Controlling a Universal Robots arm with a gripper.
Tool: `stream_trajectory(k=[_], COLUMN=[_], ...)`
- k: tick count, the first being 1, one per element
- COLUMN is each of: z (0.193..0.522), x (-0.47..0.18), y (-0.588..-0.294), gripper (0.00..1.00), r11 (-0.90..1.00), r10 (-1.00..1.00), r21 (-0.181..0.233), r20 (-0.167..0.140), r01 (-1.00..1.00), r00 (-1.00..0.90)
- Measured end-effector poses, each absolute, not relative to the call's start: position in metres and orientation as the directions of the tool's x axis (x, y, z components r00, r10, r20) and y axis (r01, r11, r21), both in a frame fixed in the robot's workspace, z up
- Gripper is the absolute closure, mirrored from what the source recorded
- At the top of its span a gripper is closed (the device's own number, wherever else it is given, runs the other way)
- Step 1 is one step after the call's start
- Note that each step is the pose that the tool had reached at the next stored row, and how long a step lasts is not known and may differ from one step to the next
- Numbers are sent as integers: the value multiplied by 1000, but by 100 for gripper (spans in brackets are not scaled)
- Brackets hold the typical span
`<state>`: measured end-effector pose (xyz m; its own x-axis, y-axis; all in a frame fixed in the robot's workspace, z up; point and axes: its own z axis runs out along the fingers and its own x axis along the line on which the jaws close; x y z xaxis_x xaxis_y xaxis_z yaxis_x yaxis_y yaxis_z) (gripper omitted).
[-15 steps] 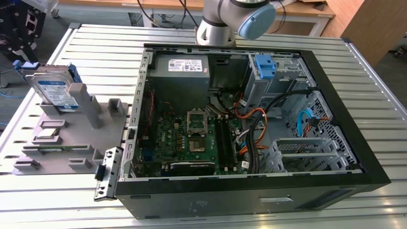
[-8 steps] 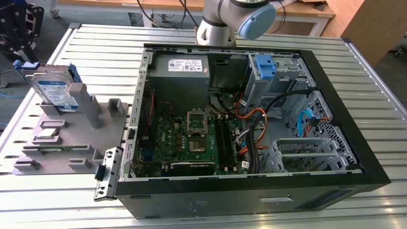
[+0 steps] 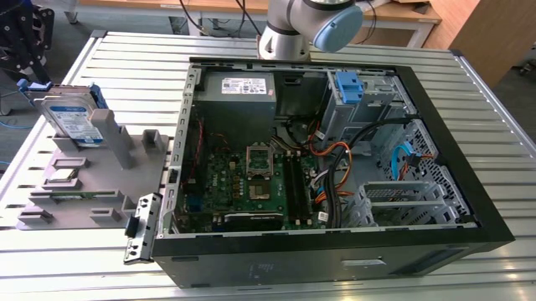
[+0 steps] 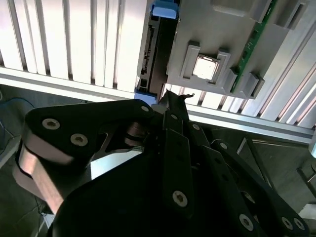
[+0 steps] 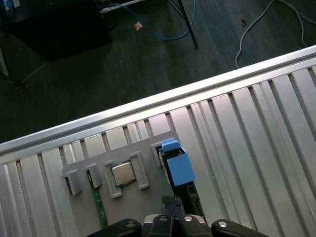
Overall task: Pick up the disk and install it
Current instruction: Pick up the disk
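Observation:
The disk [image 3: 74, 119] stands on edge in a slot of the grey fixture [image 3: 84, 188] at the exterior view's left, its blue-and-white label facing out and a blue bracket around it. Both wrist views show the disk from its edge [image 4: 157, 54], with the blue bracket end [image 5: 178, 170] on top. My black gripper [image 3: 35, 78] hangs just above and beside the disk's upper end without touching it. Its fingertips sit together, shut on nothing, in both wrist views [image 4: 170, 96] [image 5: 171, 201].
An open computer case [image 3: 335, 251] lies in the middle of the slatted metal table [image 3: 469, 81], with a grey power-supply box [image 3: 238, 88] and a blue bracket [image 3: 348, 88] in its drive bay. The fixture also holds a processor chip [image 5: 122, 174]. The table edge and floor cables are nearby.

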<state>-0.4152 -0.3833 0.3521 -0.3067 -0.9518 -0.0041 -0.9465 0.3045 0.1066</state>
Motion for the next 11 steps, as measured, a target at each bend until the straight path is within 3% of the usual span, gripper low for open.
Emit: stream_trajectory(k=[11], z=[351], x=[-415], y=[-383], gripper=[89], r11=[234], r10=[-972], r21=[105], r20=[-7], r01=[-967], r00=[-236])
